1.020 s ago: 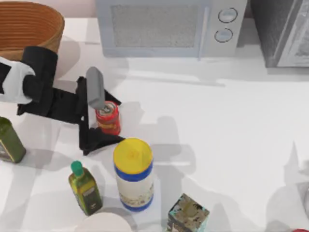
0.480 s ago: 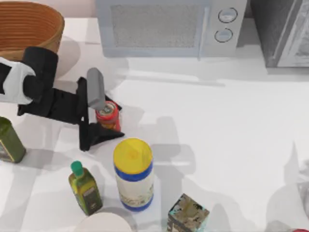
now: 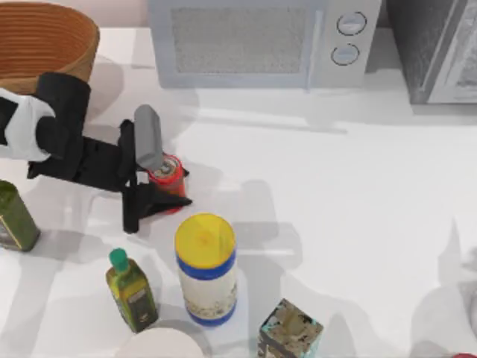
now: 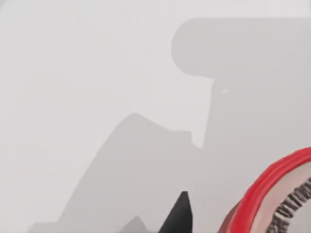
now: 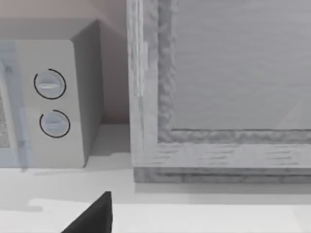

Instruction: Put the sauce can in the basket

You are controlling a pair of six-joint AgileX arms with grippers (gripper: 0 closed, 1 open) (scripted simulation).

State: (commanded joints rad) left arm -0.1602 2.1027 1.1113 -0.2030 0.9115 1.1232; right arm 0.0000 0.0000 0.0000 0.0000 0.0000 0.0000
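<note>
My left gripper [image 3: 165,184] is closed around the sauce can [image 3: 169,174], which stands at the table's left, near the basket [image 3: 45,41] at the far left corner. The fingers seem to bite low on the can, so it may tip or slip as I lift. Its label marks are too small for me to read. My right arm sits parked off right.

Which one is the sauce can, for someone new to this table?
Start at the microwave at the table's back and come forward and left to the left gripper. The sauce can stands between its fingers: short, red, silver-topped, unlike the taller yellow-lidded white canister in front.
</note>
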